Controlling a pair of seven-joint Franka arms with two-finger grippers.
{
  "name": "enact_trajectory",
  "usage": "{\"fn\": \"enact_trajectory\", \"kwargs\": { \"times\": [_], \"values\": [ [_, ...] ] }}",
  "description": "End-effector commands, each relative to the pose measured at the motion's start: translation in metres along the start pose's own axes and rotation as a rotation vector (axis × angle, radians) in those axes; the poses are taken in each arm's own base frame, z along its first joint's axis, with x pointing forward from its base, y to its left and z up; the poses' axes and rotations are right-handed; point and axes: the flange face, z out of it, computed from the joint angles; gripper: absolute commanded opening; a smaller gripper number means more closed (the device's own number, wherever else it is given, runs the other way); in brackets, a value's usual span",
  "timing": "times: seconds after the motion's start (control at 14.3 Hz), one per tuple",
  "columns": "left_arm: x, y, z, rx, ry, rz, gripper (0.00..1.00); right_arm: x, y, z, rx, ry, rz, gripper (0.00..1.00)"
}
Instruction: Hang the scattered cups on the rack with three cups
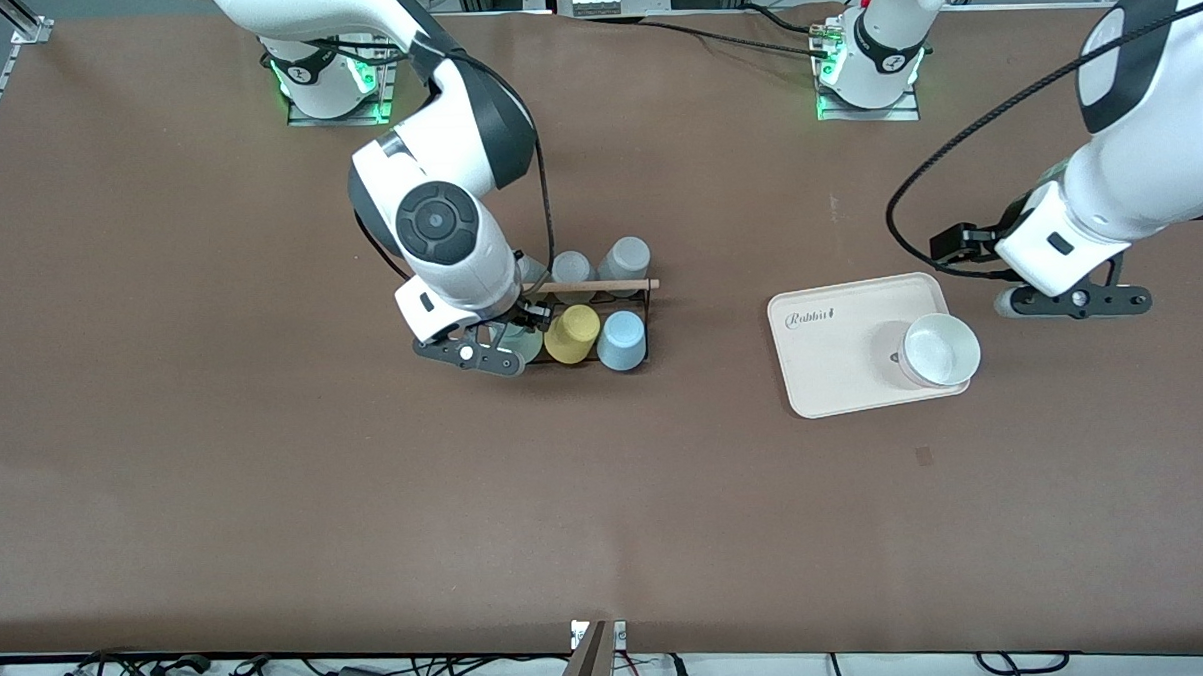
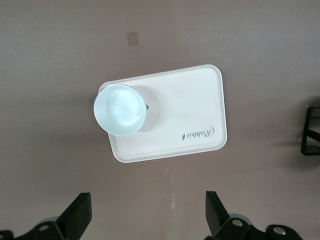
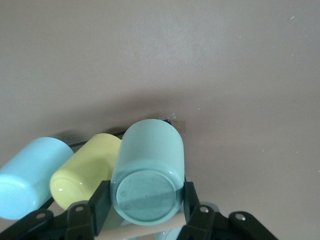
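Sage green cup [image 3: 147, 172] clamped in right gripper [image 3: 145, 205] on rack [image 1: 600, 290]; yellow cup [image 1: 572, 334] beside, at 3 o'clock. Left gripper [image 2: 147, 217] wide open, empty, over tray [image 2: 192, 117].

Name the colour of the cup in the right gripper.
Pale sage green cup; clearest in the right wrist view, with the right gripper shut on it.

White bowl [image 1: 940, 349] on beige tray [image 1: 842, 355] — yellow tumbler [image 1: 572, 334], grey tumblers [image 1: 599, 265].

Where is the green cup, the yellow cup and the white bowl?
sage green cup [image 3: 146, 172], right wrist view, its side wall.
yellow cup [image 1: 572, 334], front view, its upturned base.
white bowl [image 2: 120, 110], left wrist view, its inside.
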Motion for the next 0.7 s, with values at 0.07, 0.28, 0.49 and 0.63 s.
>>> {"fn": "enact_trajectory", "kwargs": {
  "times": [0.07,0.28,0.49,0.63],
  "values": [
    [-0.001,-0.019,-0.014,0.006,0.029,-0.082,1.00,0.004,-0.010,0.017,-0.004,0.004,0.015,0.31],
    [-0.006,-0.014,-0.018,0.007,0.017,-0.176,1.00,0.003,-0.014,0.024,-0.001,0.013,0.008,0.31],
    [-0.007,-0.011,-0.025,0.010,0.044,-0.157,1.00,0.005,-0.016,0.035,-0.004,0.010,0.007,0.31],
    [-0.003,-0.012,-0.026,0.006,0.069,-0.153,1.00,0.006,-0.016,0.041,-0.007,0.011,0.005,0.31]
  ]
}}
